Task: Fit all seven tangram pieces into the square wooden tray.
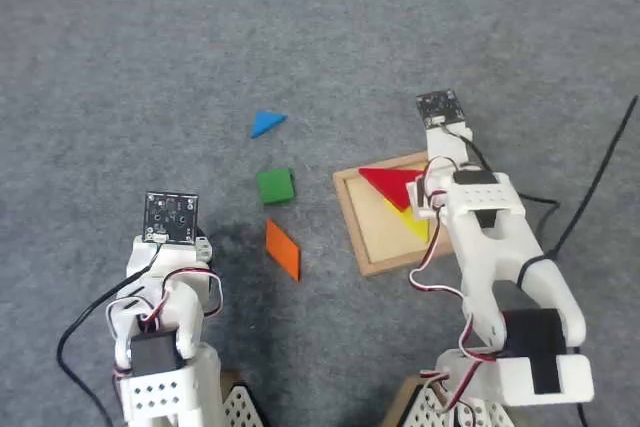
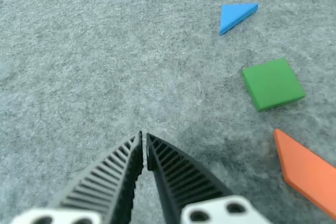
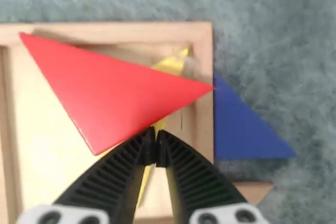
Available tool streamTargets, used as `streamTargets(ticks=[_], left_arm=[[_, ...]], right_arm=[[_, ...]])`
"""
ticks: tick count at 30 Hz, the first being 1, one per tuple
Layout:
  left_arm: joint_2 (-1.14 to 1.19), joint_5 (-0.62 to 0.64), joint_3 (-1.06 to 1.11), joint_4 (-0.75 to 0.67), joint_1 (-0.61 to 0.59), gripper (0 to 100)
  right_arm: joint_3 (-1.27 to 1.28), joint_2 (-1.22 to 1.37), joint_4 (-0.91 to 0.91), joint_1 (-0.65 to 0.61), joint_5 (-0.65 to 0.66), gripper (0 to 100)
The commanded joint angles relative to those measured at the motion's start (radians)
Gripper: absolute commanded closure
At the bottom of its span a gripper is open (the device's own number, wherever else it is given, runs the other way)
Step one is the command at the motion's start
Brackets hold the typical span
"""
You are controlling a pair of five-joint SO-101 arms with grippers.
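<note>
While the left gripper (image 2: 144, 148) sits jaws-together over the grey mat (image 2: 79, 51), the light blue triangle (image 1: 266, 123), green square (image 1: 275, 186) and orange parallelogram (image 1: 283, 249) lie loose outside the square wooden tray (image 1: 348, 222). The right gripper (image 3: 156, 142) is pinched together too, tips at the edge of the red triangle (image 3: 110, 95), which lies in the tray over a yellow piece (image 3: 173, 65), one corner on the rim. A dark blue triangle (image 3: 236, 127) sits just outside that rim.

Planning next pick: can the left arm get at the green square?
Probably yes: the green square lies flat ahead of the left gripper, nothing between them; orange piece and blue triangle sit apart.
</note>
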Motion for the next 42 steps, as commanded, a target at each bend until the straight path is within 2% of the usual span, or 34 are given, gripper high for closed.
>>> streamTargets(ticks=[1, 4, 14, 23, 29, 34, 42], left_arm=[[-0.014, -0.003, -0.008, 0.002, 0.008, 98], [-0.014, -0.003, -0.008, 0.002, 0.008, 98], [-0.014, -0.003, -0.008, 0.002, 0.008, 98], [-0.014, -0.003, -0.008, 0.003, 0.008, 98], [-0.014, -0.003, -0.008, 0.005, 0.008, 98], [-0.014, -0.003, -0.008, 0.005, 0.008, 98], [-0.014, -0.003, -0.008, 0.003, 0.008, 98]], right_arm=[[-0.064, 0.001, -0.013, -0.001, 0.017, 99.0], [-0.057, -0.005, 0.019, 0.007, 0.017, 99.0], [-0.061, 0.001, 0.019, -0.131, 0.023, 99.0], [-0.023, 0.002, 0.022, -0.015, 0.025, 99.0], [-0.046, 0.082, 0.031, 0.065, 0.075, 99.0], [-0.083, 0.079, 0.061, 0.074, 0.068, 99.0], [-0.055, -0.151, 0.091, 0.053, 0.006, 99.1]])
